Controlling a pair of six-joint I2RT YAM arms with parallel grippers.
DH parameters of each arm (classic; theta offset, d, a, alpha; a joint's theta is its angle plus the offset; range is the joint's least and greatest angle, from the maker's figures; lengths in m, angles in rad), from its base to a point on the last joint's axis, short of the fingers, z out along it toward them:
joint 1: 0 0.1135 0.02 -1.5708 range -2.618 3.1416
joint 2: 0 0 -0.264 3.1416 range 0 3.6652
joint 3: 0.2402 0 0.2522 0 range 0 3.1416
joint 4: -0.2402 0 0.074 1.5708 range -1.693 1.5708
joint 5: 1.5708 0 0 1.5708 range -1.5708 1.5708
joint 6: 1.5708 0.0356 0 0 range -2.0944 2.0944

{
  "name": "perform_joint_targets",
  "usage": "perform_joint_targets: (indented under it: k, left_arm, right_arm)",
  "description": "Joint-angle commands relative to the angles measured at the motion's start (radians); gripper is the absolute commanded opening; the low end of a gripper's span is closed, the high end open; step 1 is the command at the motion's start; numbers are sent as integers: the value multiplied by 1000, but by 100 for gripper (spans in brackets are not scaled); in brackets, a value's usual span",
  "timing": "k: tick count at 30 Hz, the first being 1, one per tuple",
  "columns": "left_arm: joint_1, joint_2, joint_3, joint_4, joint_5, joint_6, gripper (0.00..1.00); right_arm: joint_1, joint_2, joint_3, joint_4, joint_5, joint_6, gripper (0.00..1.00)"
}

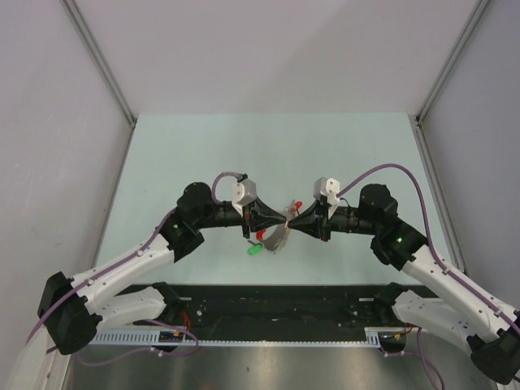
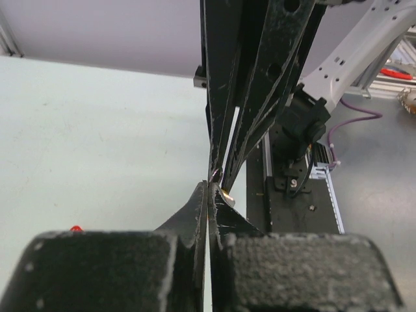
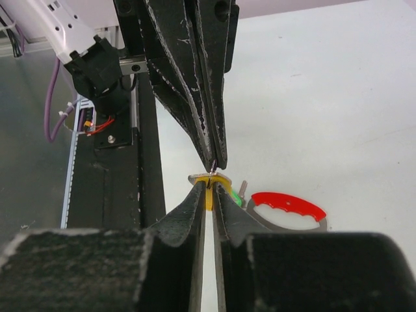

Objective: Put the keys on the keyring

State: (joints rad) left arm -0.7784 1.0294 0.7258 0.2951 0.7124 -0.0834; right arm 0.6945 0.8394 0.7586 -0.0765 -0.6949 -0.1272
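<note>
Seen from above, two black-and-white robot arms reach in from the lower corners of the frame and meet tip to tip at the centre of a pale green table point(image 1: 203, 154). Coming from the left, the left gripper point(image 1: 283, 217) is pinched fully closed; in the right wrist view its tips hang from the top of the frame and appear to nip the thin metal end of the yellow-orange key point(image 3: 208, 196). Just below and left of centre, the green key point(image 1: 253, 249) lies loose on the table. Beside it, to the right, the keyring point(image 1: 276, 237) rests flat, its red band and grey fan tag directly under the meeting grippers and touching neither. At centre the right gripper point(image 1: 292, 218) is drawn narrow, with the key's yellow head sitting between its fingers. Just above and right of the meeting point, the red key point(image 1: 298, 203) lies on the table. Judging by this, the task is at an early stage: one key is held in the air between both grippers, no key is on the ring, and all three remain to be threaded.
</note>
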Motion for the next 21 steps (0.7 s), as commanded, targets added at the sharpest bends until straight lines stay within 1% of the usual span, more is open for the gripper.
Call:
perform_joint_targets:
  k: [1,5,6,21]
  left_arm:
    - [1,-17,-23,134,30,-81,0]
    - [1,-17,-34,167,33,-101,0]
    - [2,-14,-32,164,35,-102,0]
    - [1,-11,-31,130,13,-84,0]
  right_arm:
    - [5,-6,-13,66,-11,27,14]
    - [4,-14,-18,66,3,32,16]
    - [3,-20,-19,96,6,34,17]
    - [0,-49,-25,121,18,52,18]
